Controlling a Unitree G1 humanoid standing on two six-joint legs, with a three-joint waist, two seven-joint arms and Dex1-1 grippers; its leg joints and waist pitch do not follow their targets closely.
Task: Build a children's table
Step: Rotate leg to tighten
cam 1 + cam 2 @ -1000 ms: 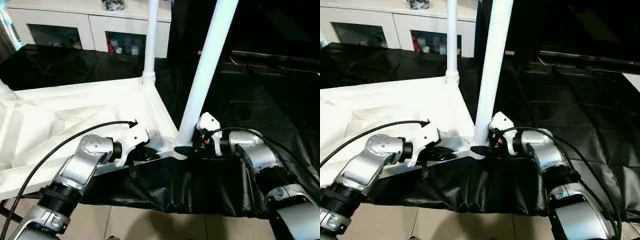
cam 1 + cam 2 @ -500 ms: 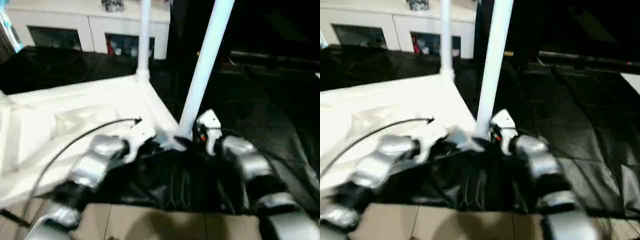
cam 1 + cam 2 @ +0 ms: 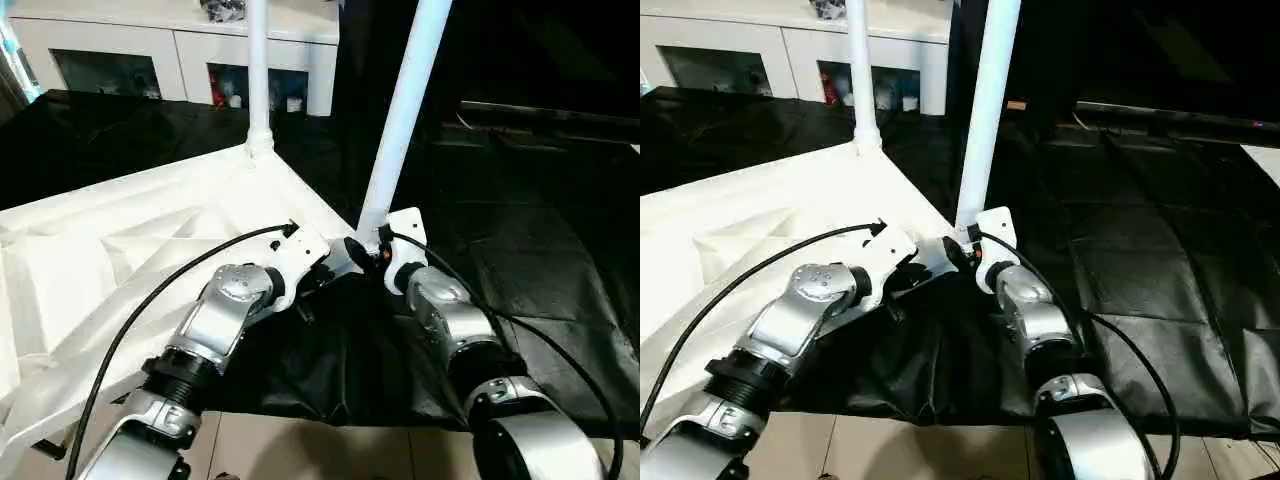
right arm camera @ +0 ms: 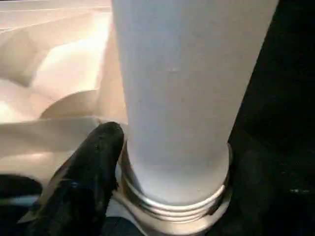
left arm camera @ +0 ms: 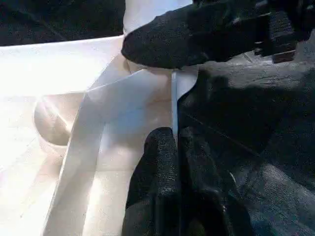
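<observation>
Stiff, light white ribbed plastic tabletop (image 3: pixel 150 235) rim is pinched by left jaws (image 5: pixel 175 142); right jaws (image 4: pixel 167 162) are spread around slippery white tapered tube leg (image 3: pixel 400 120) base.

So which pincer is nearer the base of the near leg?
Right. The right pincer sits right at the base of the near leg, a finger beside its threaded collar. The left pincer is a little further along, shut on the tabletop's edge.

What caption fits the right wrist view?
Leg seated in the tabletop corner socket, one black finger beside its base.
</observation>
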